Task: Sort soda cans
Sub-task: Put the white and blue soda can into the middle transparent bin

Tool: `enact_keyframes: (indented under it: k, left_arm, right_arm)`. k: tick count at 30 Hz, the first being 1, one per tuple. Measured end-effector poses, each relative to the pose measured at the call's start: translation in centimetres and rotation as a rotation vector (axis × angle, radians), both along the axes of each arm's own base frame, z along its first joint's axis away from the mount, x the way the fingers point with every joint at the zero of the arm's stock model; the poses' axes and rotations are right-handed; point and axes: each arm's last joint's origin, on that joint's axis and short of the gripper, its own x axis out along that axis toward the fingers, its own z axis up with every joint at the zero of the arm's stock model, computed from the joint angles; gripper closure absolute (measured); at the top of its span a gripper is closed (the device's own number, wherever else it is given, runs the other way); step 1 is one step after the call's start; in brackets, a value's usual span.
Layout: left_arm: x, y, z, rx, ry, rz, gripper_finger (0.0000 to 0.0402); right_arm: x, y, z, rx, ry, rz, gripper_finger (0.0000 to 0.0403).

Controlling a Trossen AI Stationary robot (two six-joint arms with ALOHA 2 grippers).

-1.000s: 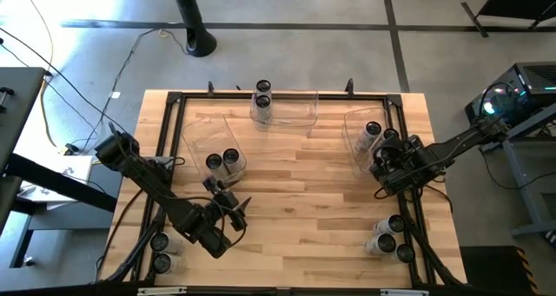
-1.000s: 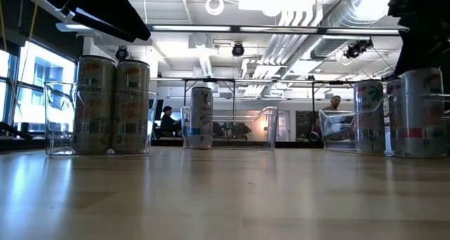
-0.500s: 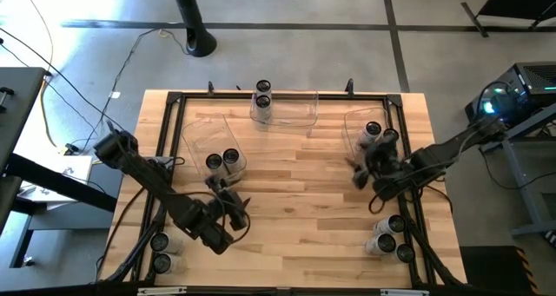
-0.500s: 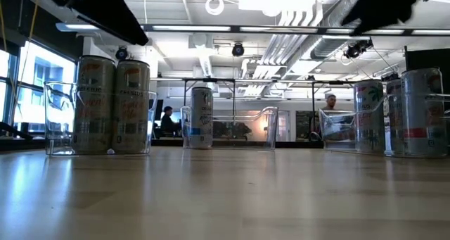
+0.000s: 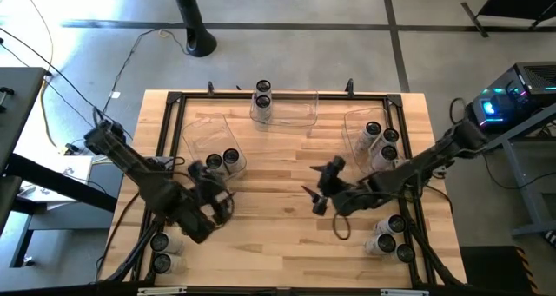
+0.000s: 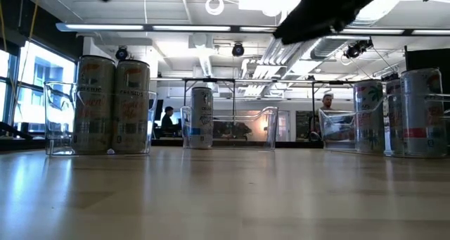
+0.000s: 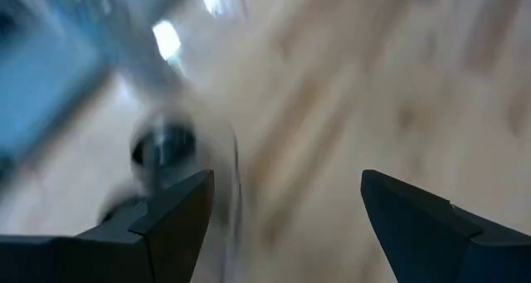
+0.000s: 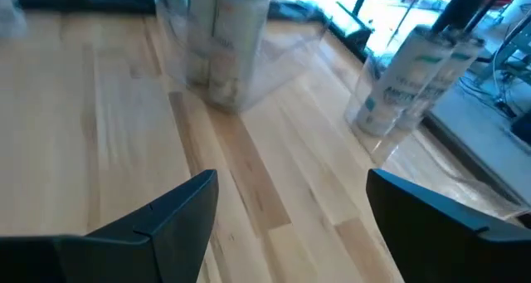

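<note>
Wooden tabletop (image 5: 287, 244) has three clear bins (image 5: 287, 109) near its far edge, two or three soda cans (image 5: 231, 157) apiece, so sorting's underway. Unsorted cans (image 5: 385, 242) wait at both near corners. Right gripper (image 5: 320, 185) mid-table and left gripper (image 5: 205, 176) beside the left bin are spread apart, empty.

I count soda cans in five upright groups, all with dark round tops and silvery-white sides. Two stand at far centre (image 5: 262, 94). Two stand at left (image 5: 222, 160). Three stand at far right (image 5: 380, 140). Three stand at near right (image 5: 388, 237). Two stand at near left (image 5: 161, 253).
</note>
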Motion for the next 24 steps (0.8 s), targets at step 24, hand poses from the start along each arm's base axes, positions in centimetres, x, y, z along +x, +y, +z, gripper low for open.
enact_keyframes:
  k: [24]
  left_arm:
    - [-9.2, -4.3, 0.2, -0.628, 0.525, 0.246, 0.0102]
  right_arm:
    - [4.1, -0.9, -3.0, -0.165, 0.016, 0.055, 0.01]
